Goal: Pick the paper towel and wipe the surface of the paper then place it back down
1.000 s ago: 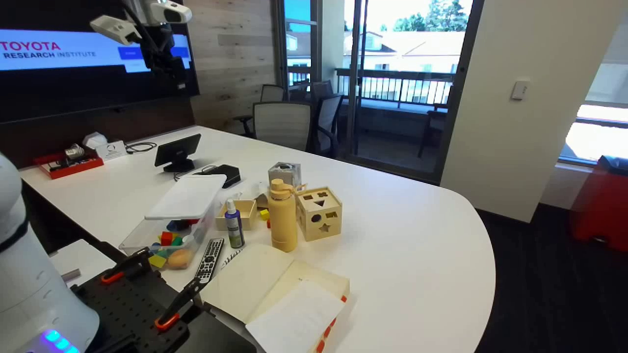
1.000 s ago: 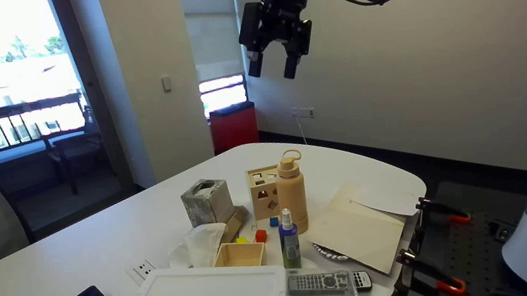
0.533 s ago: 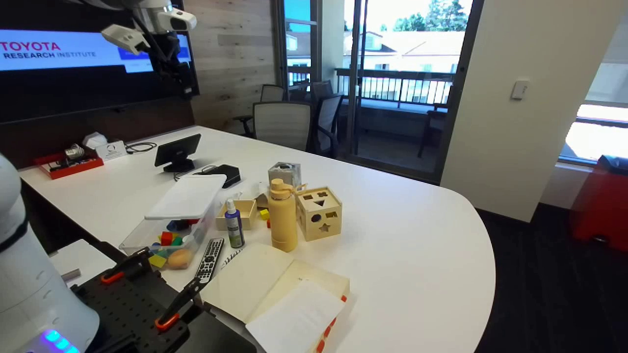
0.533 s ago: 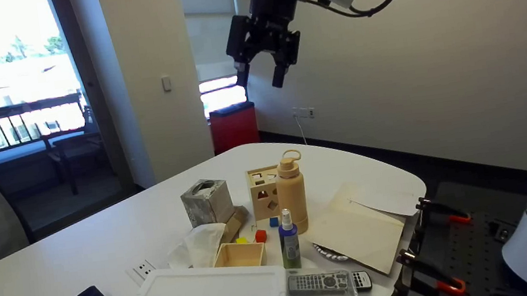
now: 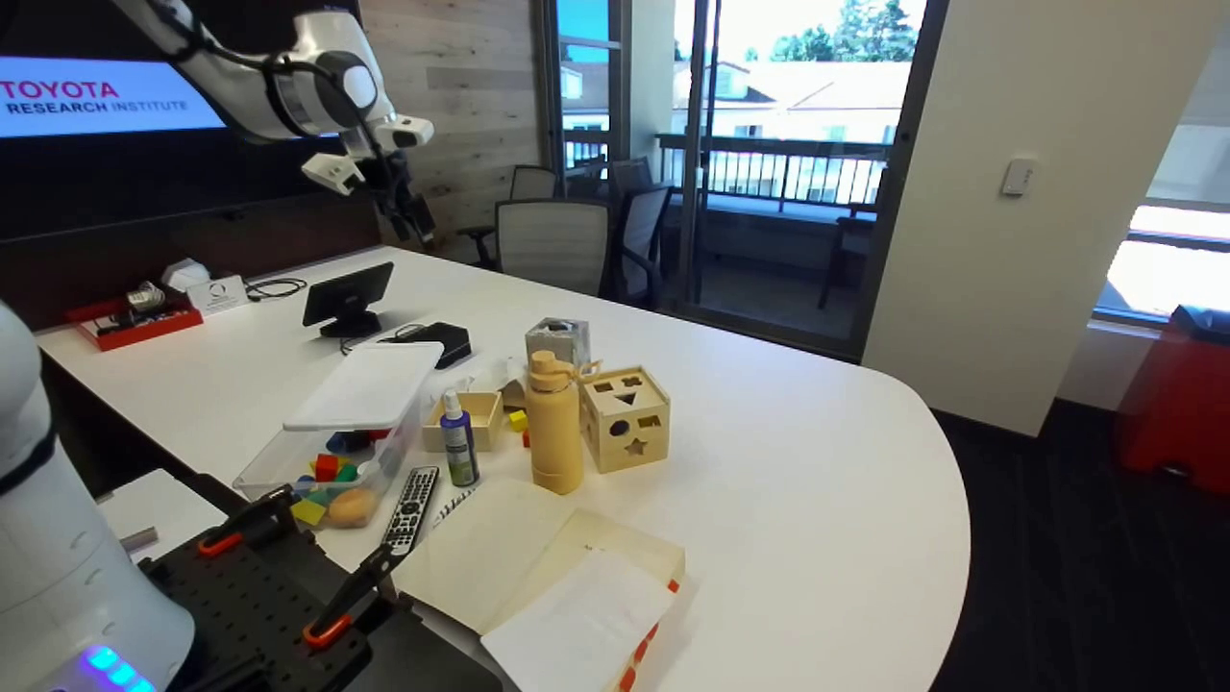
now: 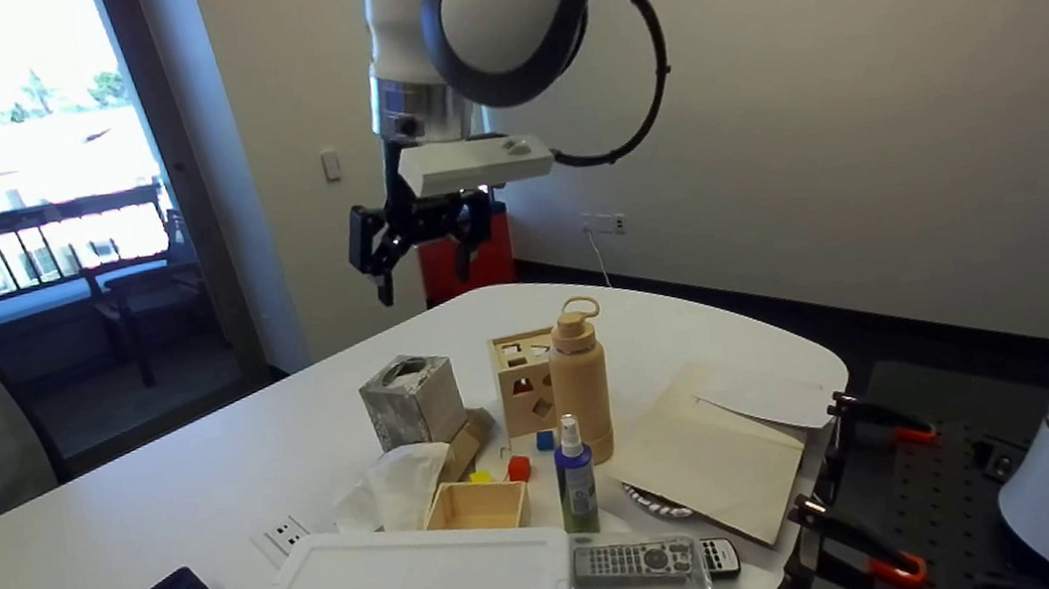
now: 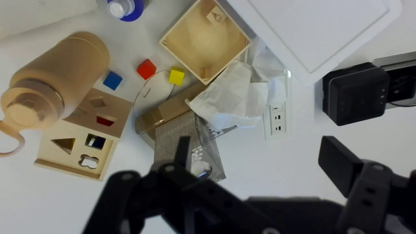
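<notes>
Because the gripper (image 6: 425, 282) hangs high above the table (image 5: 798, 519), its jaws standing wide apart with nothing held between them, I judge the task to be at its very start. The paper towel (image 7: 227, 94), a crumpled white wad, lies on the table to one side of the tan bottle (image 6: 581, 393), with small coloured blocks (image 7: 146, 69) between the two. On the opposite side, just beside the tan bottle, lies the paper (image 6: 711, 472), flat and cream, partly covered by a white sheet (image 5: 581, 620). Taking hold of the paper towel, carrying it past the tan bottle, wiping the paper with it and setting it back down would all seem to remain. As for lettering, a wall screen (image 5: 115, 163), well apart from the tan bottle in an exterior view, reads TOYOTA in red with RESEARCH INSTITUTE under it. Near the tan bottle stands a purple-and-green spray bottle (image 6: 577, 488) whose label has print too small to make out. A white card (image 5: 219, 295), well apart from the tan bottle, also carries marks that I cannot read, and no maker's name is legible on the tan bottle.
</notes>
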### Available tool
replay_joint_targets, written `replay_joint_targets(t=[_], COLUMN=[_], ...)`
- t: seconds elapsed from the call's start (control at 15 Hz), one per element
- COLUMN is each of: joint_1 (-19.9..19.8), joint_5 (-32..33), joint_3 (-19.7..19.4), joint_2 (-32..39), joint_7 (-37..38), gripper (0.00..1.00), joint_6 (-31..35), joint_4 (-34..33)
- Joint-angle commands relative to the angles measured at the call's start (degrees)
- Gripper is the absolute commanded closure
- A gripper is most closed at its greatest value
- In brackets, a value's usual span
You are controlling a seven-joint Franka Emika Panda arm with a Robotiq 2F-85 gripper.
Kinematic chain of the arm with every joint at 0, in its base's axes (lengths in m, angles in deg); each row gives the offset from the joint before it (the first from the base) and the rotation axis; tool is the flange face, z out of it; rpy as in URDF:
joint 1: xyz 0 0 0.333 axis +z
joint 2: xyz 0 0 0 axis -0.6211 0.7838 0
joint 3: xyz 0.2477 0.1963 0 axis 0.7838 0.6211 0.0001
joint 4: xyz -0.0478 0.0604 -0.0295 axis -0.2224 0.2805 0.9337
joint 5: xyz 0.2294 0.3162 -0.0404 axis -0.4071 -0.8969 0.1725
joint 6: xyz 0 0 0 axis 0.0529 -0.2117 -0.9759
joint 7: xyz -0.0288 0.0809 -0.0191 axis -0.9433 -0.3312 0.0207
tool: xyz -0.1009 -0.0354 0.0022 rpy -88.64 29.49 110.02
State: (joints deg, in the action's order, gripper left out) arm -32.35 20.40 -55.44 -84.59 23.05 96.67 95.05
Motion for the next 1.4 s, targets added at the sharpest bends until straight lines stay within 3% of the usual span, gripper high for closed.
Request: replay_joint_targets(t=[0.0, 0.33, 0.67, 0.93, 1.33], joint_1=[4.5, 8.4, 9.5, 10.1, 10.5], joint_5=[4.9, -1.9, -6.7, -7.4, -8.3], joint_3=[-4.2, -8.1, -11.2, -14.0, -15.3], joint_2=[14.8, 33.0, 48.7, 56.9, 64.8], joint_7=[6.5, 2.0, -0.5, -0.2, 0.5], gripper=[0.0, 0.0, 0.0, 0.0, 0.0], joint_6=[-4.1, -3.4, -3.3, -2.8, -7.7], joint_4=[-14.0, -29.8, -45.4, -54.2, -63.8])
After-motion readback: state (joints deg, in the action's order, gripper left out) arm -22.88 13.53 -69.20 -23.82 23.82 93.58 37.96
